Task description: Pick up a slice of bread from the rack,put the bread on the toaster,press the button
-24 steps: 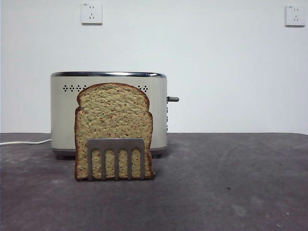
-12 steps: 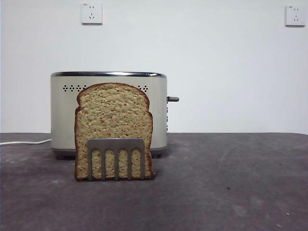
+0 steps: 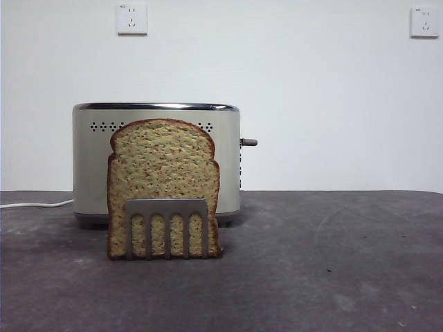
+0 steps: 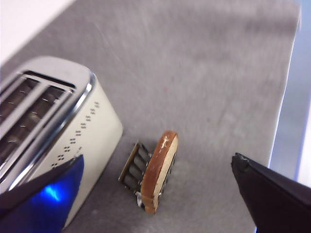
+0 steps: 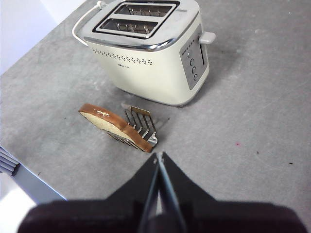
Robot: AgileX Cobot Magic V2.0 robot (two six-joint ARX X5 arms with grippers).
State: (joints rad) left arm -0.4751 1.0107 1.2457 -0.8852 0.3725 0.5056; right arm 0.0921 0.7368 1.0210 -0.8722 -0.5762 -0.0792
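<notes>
The slice of bread [image 3: 163, 169] stands upright in the small steel rack [image 3: 166, 206], just in front of the cream toaster [image 3: 90, 159]. The button [image 3: 249, 142] sticks out from the toaster's right end. Neither gripper shows in the front view. My left gripper [image 4: 158, 159] is open wide and hovers high above the bread [image 4: 158, 170], rack [image 4: 131, 167] and toaster [image 4: 92, 131]. My right gripper [image 5: 158, 158] is shut and empty, held above the table on the near side of the bread [image 5: 114, 125] and rack [image 5: 141, 124], with the toaster [image 5: 150, 63] and its button [image 5: 208, 37] beyond.
A white cord [image 3: 34, 204] runs left from the toaster. Two wall sockets [image 3: 131, 19] sit on the white wall behind. The table's edge [image 4: 284, 97] shows in the left wrist view, and another edge [image 5: 29, 179] in the right wrist view.
</notes>
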